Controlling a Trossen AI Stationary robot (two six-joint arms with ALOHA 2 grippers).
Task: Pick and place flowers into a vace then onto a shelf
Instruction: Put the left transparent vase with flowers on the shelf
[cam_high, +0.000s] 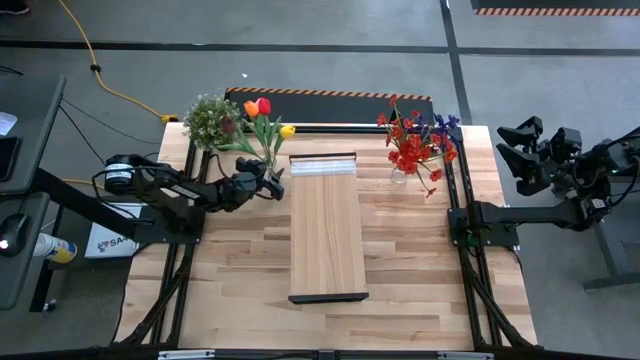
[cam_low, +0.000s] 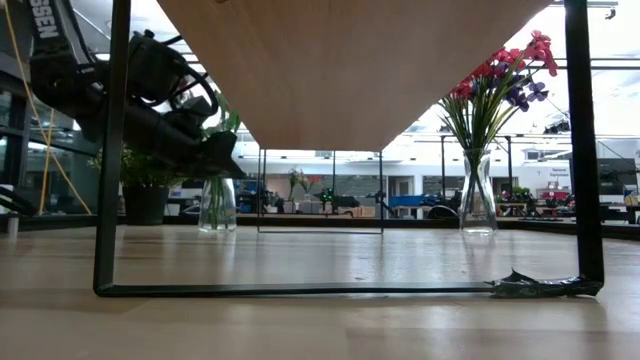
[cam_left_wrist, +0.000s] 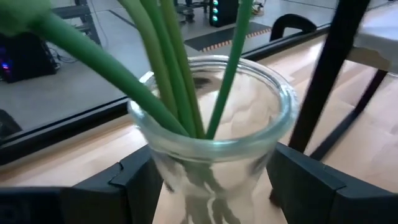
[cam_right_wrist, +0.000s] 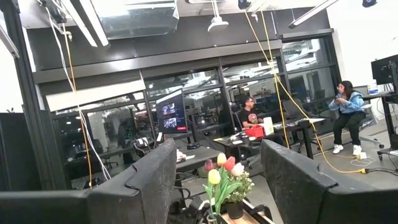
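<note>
My left hand (cam_left_wrist: 205, 186) is open around the tulip vase (cam_left_wrist: 214, 143) at ten o'clock on the counter (cam_high: 240, 280); only my wrist view shows fingers (cam_left_wrist: 134, 180) either side of the glass.

My right hand (cam_high: 522, 155) hangs released off the counter's three o'clock edge.

2 vases (cam_high: 272, 163) w/ flowers (cam_high: 262, 112), 1 shelf (cam_high: 326, 228) (1 potted plant (cam_high: 211, 121)).

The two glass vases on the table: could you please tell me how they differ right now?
The left vase holds tulips in red, orange and yellow; the right vase holds red and purple flowers. The left gripper has its fingers either side of the left vase; the right vase stands alone. Both are clear glass, standing upright on the tabletop beside the shelf.
</note>
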